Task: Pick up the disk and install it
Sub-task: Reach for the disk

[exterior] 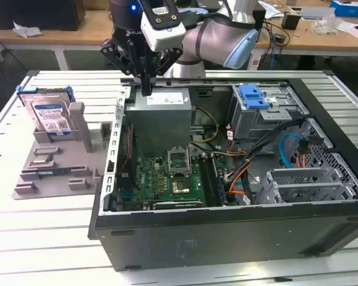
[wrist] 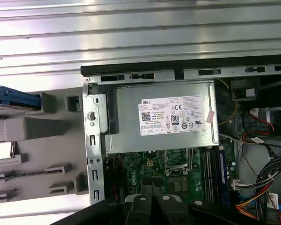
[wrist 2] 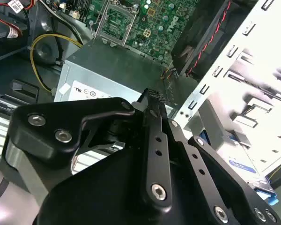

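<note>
A silver surface (exterior: 24, 232) made of long metal strips is carrying everything in the exterior view. On the exterior view's left, a grey holder (exterior: 48, 173) is lying on it. The disk (exterior: 51, 114) is standing up on its edge at the back of that holder. Its white-and-blue label is facing out, and its blue frame is showing around it. Nothing is touching it.

Next along, a big black computer box (exterior: 227, 232) is lying on its side with its lid off. The claw (exterior: 147, 90) is hanging just over the box's back left corner, above the edge of a grey power box (exterior: 161, 113). It is well apart from the disk. In the second wrist view, the claw (wrist 2: 152, 96) is pinched narrow and is holding nothing.

Further right, a green board (exterior: 173, 176) is lying flat inside the computer box. A metal cage with a blue tab (exterior: 253, 98) is sitting near the back wall, and coloured wires (exterior: 238, 173) are running below it.

At the far right back of the room, a wooden surface (exterior: 322, 36) is running along, and a blue box (exterior: 349, 7) is lying on it.
</note>
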`<state>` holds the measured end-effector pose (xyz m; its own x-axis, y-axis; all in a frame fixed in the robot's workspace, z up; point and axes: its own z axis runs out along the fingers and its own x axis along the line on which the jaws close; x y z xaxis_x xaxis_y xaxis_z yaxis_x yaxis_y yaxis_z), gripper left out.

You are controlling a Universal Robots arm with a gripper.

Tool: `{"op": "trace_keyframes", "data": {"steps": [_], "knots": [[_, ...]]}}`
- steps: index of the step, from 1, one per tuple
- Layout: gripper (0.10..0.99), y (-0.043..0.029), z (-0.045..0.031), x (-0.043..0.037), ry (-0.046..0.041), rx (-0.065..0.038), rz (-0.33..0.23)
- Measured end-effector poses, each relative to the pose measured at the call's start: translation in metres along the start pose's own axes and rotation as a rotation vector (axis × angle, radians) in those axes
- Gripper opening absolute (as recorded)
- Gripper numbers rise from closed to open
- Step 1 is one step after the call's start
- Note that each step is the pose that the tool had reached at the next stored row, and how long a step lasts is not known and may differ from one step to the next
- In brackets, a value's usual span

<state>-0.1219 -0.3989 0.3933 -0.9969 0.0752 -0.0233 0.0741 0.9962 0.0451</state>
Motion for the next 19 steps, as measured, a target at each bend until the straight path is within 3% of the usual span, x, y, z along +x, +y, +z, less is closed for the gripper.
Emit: {"op": "trace_keyframes", "data": {"steps": [10,14,19], "knots": [[0.102,-0.0011,-0.0004,0.0143,0.0000,0.000,0.000],[0.102,-0.0020,-0.0007,0.0268,-0.0001,0.000,0.000],[0.102,-0.0026,-0.0009,0.0350,0.0000,0.000,0.000]]}}
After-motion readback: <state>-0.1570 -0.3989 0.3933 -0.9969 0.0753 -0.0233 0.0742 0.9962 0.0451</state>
